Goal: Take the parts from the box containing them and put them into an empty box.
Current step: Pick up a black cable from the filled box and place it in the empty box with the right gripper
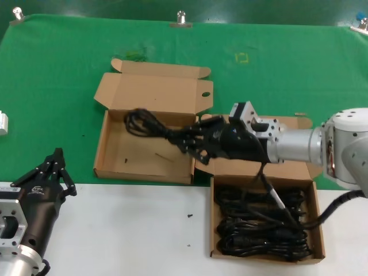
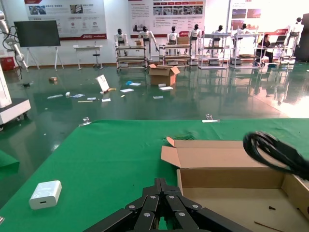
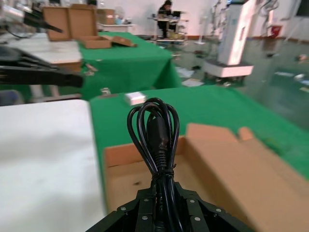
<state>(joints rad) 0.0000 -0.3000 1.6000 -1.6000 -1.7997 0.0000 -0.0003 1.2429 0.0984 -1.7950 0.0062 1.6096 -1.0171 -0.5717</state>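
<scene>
My right gripper point(image 1: 183, 140) is shut on a bundled black power cord point(image 1: 148, 123) and holds it above the floor of the empty box point(image 1: 118, 167), whose floor bears dark specks. The cord's loops point(image 3: 153, 129) stick out past the fingertips in the right wrist view, over that box point(image 3: 125, 181). My right arm's own cable hangs over the box containing the parts point(image 1: 318, 221), at the front right, where several black cords point(image 1: 261, 221) lie piled. My left gripper point(image 1: 56, 156) is shut and empty at the front left, short of the empty box point(image 2: 227, 176).
A white adapter block point(image 2: 45, 194) lies on the green cloth point(image 1: 63, 63) at the far left. The boxes' open lids point(image 1: 155, 92) stand at the back. Metal clips point(image 1: 180, 19) hold the cloth's far edge. A white table strip point(image 1: 144, 230) runs along the front.
</scene>
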